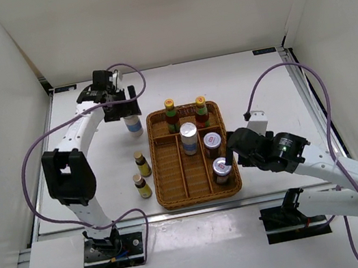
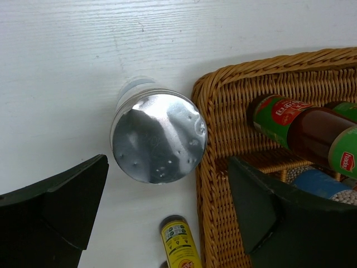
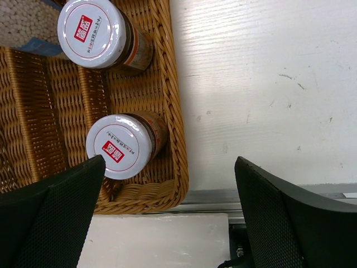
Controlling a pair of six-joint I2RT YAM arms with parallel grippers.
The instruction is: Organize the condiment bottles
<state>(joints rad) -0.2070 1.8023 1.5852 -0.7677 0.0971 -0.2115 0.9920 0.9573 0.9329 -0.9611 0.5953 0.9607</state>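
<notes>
A silver-topped white shaker [image 1: 134, 124] stands on the table just left of the wicker tray [image 1: 201, 200]. My left gripper [image 1: 121, 107] hovers above it, open and empty. In the left wrist view the shaker's silver top [image 2: 159, 137] lies ahead of the gripper [image 2: 167, 215]. The tray holds two tall yellow-capped bottles [image 1: 171, 114] [image 1: 201, 110], a second shaker [image 1: 189, 138] and two white-lidded jars [image 1: 213, 143] [image 1: 222, 168]. Two tiny yellow bottles [image 1: 142, 163] [image 1: 142, 185] stand left of the tray. My right gripper [image 1: 233, 156] is open and empty at the tray's right edge, beside the near jar [image 3: 119, 146].
The tray's left front compartment holds nothing. The tray's rim [image 2: 215, 167] runs close to the shaker, under my left gripper's right finger [image 2: 268, 212]. A metal rail [image 3: 268, 195] edges the table near my right gripper. White walls enclose the table.
</notes>
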